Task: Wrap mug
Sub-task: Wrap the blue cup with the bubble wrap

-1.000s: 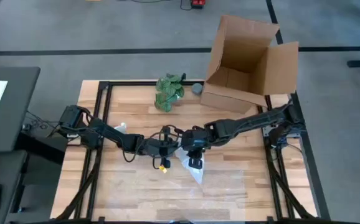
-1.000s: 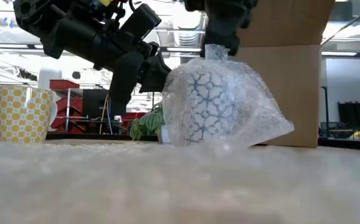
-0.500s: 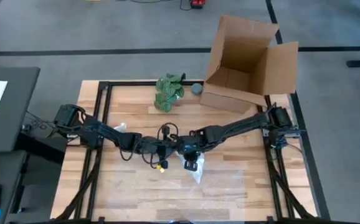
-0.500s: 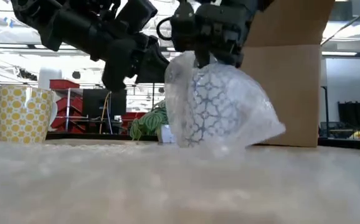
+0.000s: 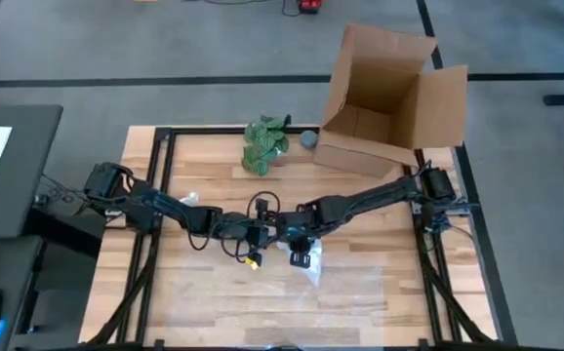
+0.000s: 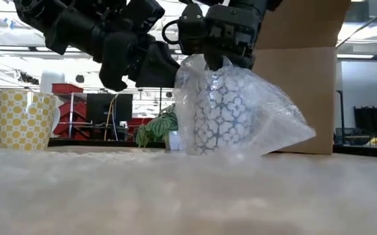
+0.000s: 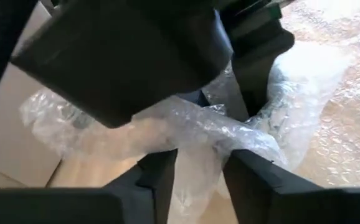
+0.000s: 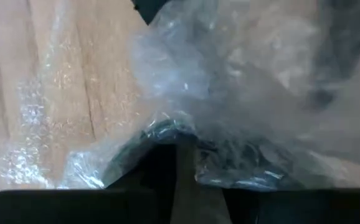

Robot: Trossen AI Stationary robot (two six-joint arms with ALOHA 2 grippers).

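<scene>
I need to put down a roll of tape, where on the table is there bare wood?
Bare wood lies at the near right corner. The middle is crowded: the left gripper and right gripper meet over the wrapped mug. The plant and cardboard box fill the far side.

A grey floor [image 5: 214, 49] with dark lines surrounds the wooden table [image 5: 204, 292].

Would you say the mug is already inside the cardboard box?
No, the wrapped mug stands on the table, in front of the cardboard box.
</scene>
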